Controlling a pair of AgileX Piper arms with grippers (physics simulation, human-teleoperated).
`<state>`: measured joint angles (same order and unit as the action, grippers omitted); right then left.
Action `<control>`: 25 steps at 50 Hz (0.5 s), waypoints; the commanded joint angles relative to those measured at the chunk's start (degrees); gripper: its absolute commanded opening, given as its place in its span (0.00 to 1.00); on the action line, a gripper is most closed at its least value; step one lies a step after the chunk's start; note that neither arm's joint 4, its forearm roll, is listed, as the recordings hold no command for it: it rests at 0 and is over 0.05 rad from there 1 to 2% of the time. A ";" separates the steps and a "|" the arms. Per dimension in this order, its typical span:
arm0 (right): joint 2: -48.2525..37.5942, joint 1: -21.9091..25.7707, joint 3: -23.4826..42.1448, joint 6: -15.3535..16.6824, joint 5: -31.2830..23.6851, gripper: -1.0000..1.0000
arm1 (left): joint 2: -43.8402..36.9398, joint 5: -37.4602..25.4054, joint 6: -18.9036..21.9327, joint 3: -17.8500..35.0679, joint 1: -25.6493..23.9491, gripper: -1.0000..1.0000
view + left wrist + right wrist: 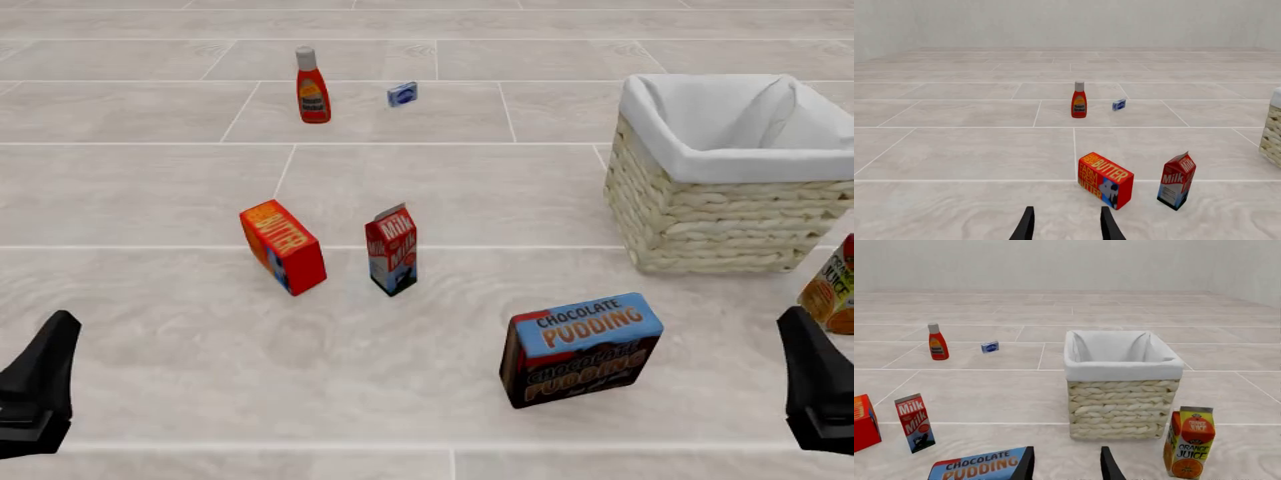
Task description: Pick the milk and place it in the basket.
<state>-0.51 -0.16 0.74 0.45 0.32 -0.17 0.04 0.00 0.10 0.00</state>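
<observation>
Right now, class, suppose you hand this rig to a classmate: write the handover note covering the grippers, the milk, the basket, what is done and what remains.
Left gripper: open, empty, low and short of the items.
Right gripper: open, empty, facing the basket.
Milk: upright on the floor, beside the butter box, apart from it, untouched.
Basket: far right, upright, nothing visible inside it.
Also near: pudding box, orange juice carton, ketchup bottle.
Done: nothing yet.
Left: grasp the milk, lift it, carry it right, release it in the basket.
</observation>
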 commanded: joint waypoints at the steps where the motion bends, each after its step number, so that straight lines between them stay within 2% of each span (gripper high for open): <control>1: -3.52 0.63 0.83 1.19 0.91 1.00 | -0.27 0.07 0.01 0.15 0.00 1.00; 2: -4.22 0.90 1.12 2.13 1.30 1.00 | -0.28 0.06 0.03 0.15 -0.01 1.00; 6: -7.78 1.69 2.37 2.45 2.84 1.00 | -0.28 0.06 0.02 0.15 -0.01 1.00; 8: -10.83 2.10 4.43 1.28 3.09 1.00 | -0.27 0.07 0.01 0.15 -0.01 1.00; 9: -16.88 8.18 12.76 2.65 1.06 1.00 | -0.28 0.07 -0.01 0.15 -0.01 1.00; 10: -19.57 10.99 15.35 4.12 1.32 1.00 | -0.26 0.07 0.02 0.15 -0.01 1.00; 12: -23.85 13.61 18.07 1.79 1.65 1.00 | -0.26 0.07 0.03 0.15 0.00 1.00; 14: -24.74 15.11 19.24 1.23 1.51 1.00 | -0.26 0.06 0.02 0.15 0.00 1.00; 17: -27.93 17.23 22.60 3.63 1.31 1.00 | -0.27 0.07 0.02 0.15 -0.01 1.00; 22: -33.23 21.27 26.36 4.19 2.08 1.00 | -0.27 0.07 0.02 0.15 -0.02 1.00; 24: -35.86 24.48 27.93 4.24 2.49 1.00 | -0.27 0.07 0.03 0.15 -0.02 1.00; 25: -36.23 24.28 28.46 4.50 2.37 1.00 | -0.27 0.07 0.00 0.15 -0.01 1.00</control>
<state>-26.23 15.91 20.69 3.65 2.11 -0.42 0.10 0.02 0.23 -0.01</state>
